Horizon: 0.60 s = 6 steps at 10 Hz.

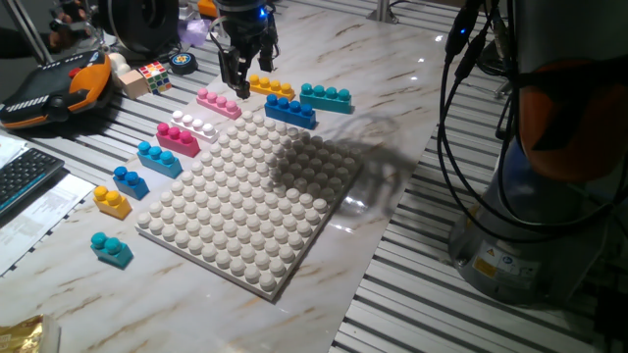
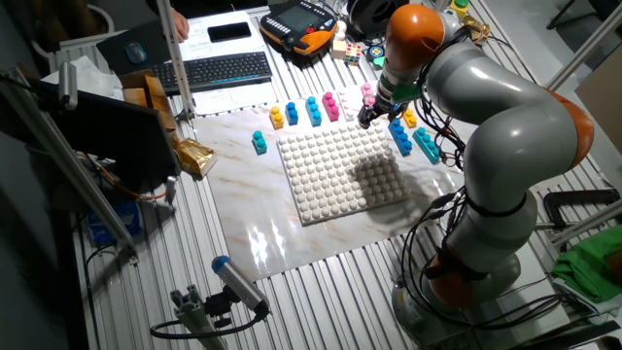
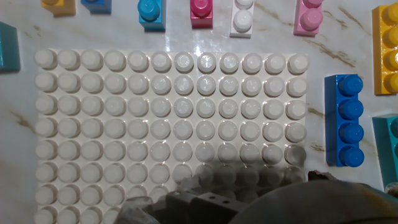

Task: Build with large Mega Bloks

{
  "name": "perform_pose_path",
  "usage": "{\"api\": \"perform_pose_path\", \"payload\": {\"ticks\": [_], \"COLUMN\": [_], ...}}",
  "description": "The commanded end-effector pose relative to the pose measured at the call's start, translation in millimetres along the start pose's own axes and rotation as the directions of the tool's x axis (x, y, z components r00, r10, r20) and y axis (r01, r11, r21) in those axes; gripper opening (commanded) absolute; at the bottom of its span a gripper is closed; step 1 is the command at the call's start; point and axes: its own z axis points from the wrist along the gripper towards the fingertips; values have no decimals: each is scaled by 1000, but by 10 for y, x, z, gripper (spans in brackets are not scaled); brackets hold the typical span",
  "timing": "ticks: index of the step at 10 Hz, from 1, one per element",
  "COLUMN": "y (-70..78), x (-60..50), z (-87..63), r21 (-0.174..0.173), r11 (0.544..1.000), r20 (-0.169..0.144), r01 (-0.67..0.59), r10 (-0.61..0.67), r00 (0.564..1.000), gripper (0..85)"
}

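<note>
The grey-and-orange arm [image 2: 505, 107] reaches over the marble desk [image 1: 392, 147], and under it lies the big white studded baseplate [image 1: 245, 196], not a single brick on it. The Mega Bloks ring that plate: a four-stud blue brick [image 1: 290, 110] just off its far corner, a teal brick [image 1: 326, 97] and a yellow brick [image 1: 271, 86] beyond, then down the left edge a pale pink brick [image 1: 218, 102], a white brick [image 1: 194, 126], a magenta brick [image 1: 178, 138] and a light blue brick [image 1: 159, 158], with smaller blue, yellow and teal pieces further along. The tool [image 1: 236, 78] hangs above the gap between the pale pink and yellow bricks, its fingers pointing down and holding nothing; they look parted, though exactly how wide I cannot tell. Judging by that, a pick is coming, likely the yellow brick. To do it well: centre over the brick, close across its narrow sides, drop low enough to clear the studs, and keep off the neighbouring blue brick
</note>
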Motion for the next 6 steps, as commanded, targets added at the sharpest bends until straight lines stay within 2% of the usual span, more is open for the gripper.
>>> {"api": "perform_pose_path", "payload": {"ticks": [1, 3, 4, 6], "y": [2, 2, 2, 2], "x": [-2, -2, -2, -2], "z": [2, 2, 2, 2], "r21": [32, 42, 72, 103], "r11": [996, 996, 994, 993], "r20": [-252, -281, -258, -151], "r01": [87, 81, 87, 63], "r10": [-76, -66, -66, -47], "r00": [965, 958, 964, 987], "gripper": [7, 7, 7, 7]}}
